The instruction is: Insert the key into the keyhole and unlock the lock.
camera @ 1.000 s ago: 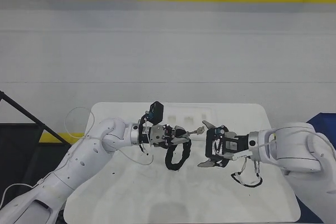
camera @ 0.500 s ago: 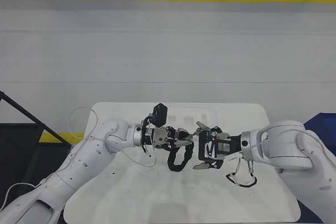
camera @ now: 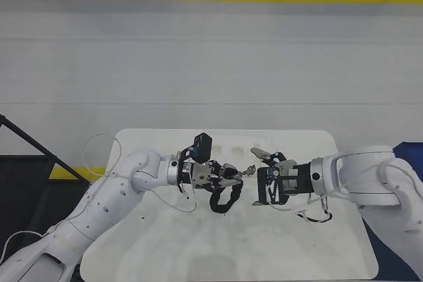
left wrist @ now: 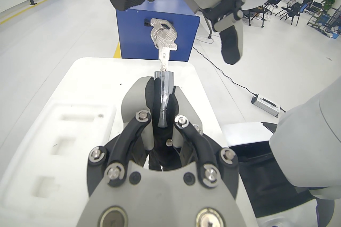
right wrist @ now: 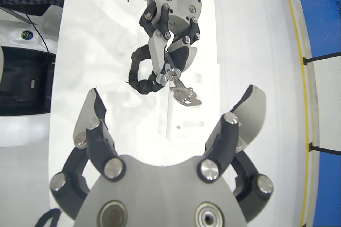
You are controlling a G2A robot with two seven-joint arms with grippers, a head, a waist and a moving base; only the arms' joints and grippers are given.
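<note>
Over the middle of the white table [camera: 317, 240], the right gripper [camera: 260, 178] has been pulled back from the spot it was crowding half a second ago. Its jaws are spread wide with nothing held between them. So the key looks to have been let go rather than gripped for a turn. Insertion can probably be counted as done, but whether anything has actually been unlocked can't be told from this.

The left gripper [camera: 225, 171] has barely been moved. It's clamped tight around the lock [left wrist: 164, 89], gripped by its shiny metal end, with the black cable loop [camera: 224, 199] curling off from it.

The key [left wrist: 167, 41] is seen stuck blade-first into that metal end, pointed toward the right gripper, and a second key [left wrist: 159, 24] is hung off the same ring. It's placed just in front of the open right fingers, roughly lined up with the gap between them, but isn't touched by either pad. A re-grab would likely be needed for any twisting.
</note>
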